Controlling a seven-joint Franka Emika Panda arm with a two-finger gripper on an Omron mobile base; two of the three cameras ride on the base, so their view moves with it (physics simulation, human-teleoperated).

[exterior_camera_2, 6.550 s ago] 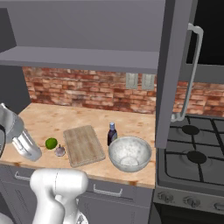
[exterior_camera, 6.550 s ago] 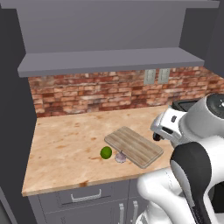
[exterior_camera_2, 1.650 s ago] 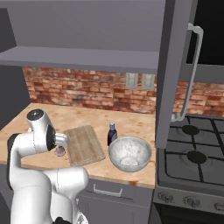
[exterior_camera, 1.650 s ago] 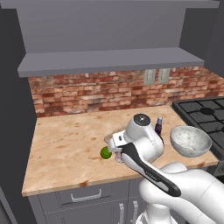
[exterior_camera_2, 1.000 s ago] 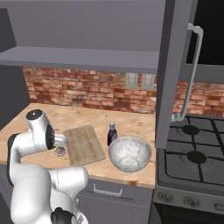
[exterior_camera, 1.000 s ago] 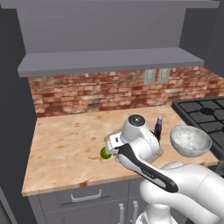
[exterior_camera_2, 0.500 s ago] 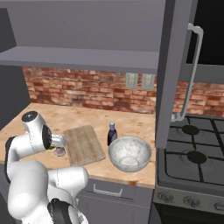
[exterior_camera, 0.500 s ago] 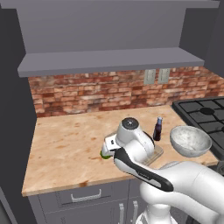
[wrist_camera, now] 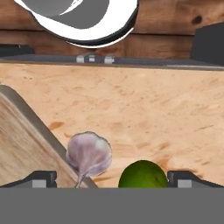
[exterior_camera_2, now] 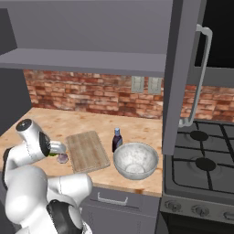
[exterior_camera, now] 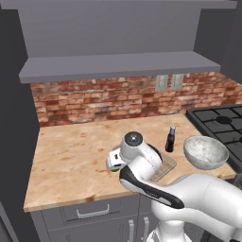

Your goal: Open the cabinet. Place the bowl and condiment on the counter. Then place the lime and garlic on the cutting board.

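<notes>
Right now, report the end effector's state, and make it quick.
End effector: open, holding nothing; the lime sits between its fingertips on the counter, with the garlic just beside it.

— How many things are out on the counter [exterior_camera: 71,156]?

— One bowl [exterior_camera: 205,152], one condiment [exterior_camera: 169,139], one cutting board [exterior_camera_2: 87,151], one lime [wrist_camera: 143,175] and one garlic [wrist_camera: 89,154].

— And on the wall?

— Two outlet plates [exterior_camera: 169,82], side by side on the brick.

— Cabinet doors?

— One cabinet [exterior_camera_2: 185,64] door hangs open, with one bar handle [exterior_camera_2: 199,75].

— Drawers?

— Two drawer handles [exterior_camera: 91,212] below the counter.
</notes>
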